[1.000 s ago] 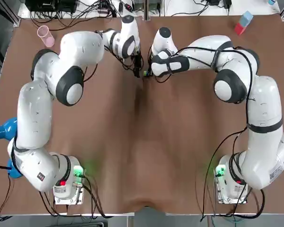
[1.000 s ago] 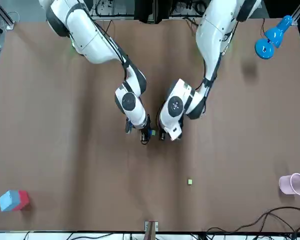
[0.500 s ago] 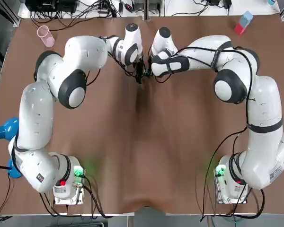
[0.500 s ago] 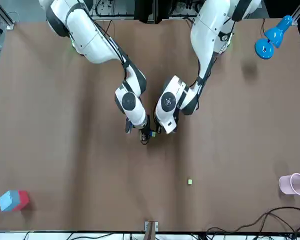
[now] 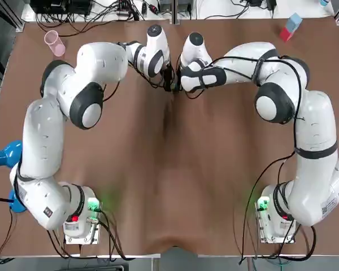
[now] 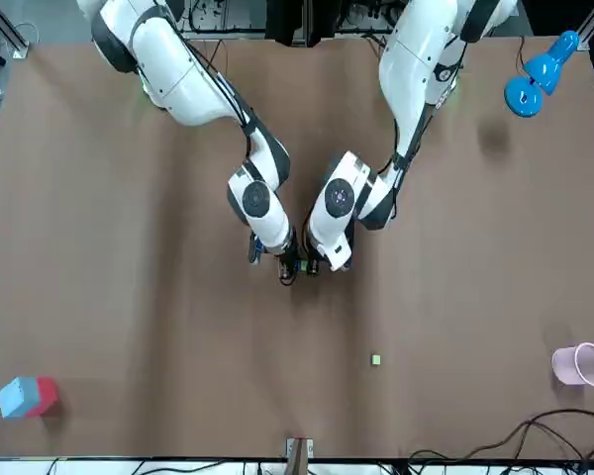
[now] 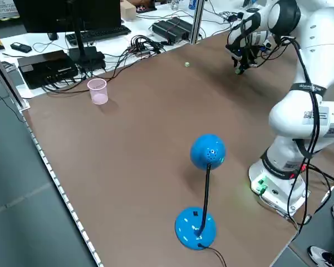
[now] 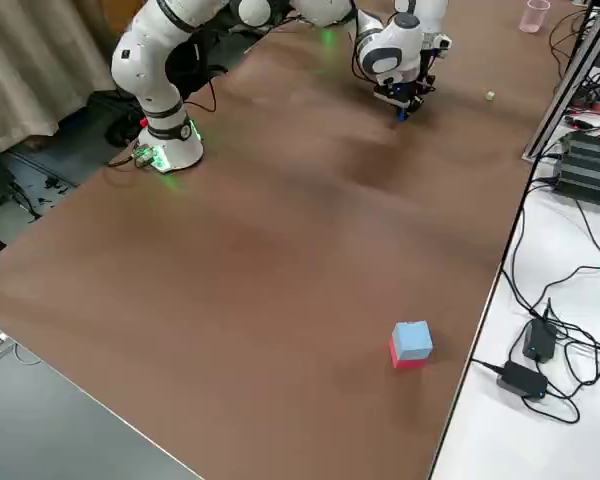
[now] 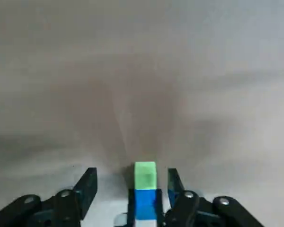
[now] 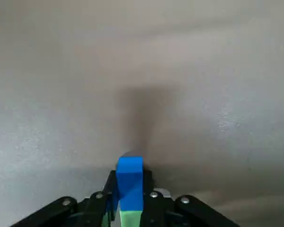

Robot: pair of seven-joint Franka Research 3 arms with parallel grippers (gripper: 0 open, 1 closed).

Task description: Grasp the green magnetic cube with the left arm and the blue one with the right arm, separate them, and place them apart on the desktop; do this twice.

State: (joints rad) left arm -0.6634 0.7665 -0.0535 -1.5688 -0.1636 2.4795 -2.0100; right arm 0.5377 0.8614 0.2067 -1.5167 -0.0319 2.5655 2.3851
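Note:
The green cube [image 9: 145, 174] and the blue cube [image 9: 145, 204] are stuck together as one pair at the far middle of the table. My right gripper [image 10: 130, 178] is shut on the blue cube [image 10: 130, 171], with the green cube [image 10: 129, 219] showing behind it. My left gripper [image 9: 131, 173] is open and straddles the green cube, which sits closer to one finger [image 9: 174, 179] than to the other. From overhead the left gripper [image 5: 169, 86] and right gripper [image 5: 177, 86] nearly meet and hide the cubes. I cannot tell whether the pair touches the table.
A pink cup [image 5: 53, 42] stands at the far left corner. A blue-and-red block [image 5: 290, 27] lies at the far right. A tiny yellow-green cube [image 6: 375, 360] rests beyond the grippers. A blue lamp [image 7: 203, 194] stands at the near left edge.
My left gripper has closed in sideways on the right gripper and now has its fingers around the green cube. The right arm has barely moved.

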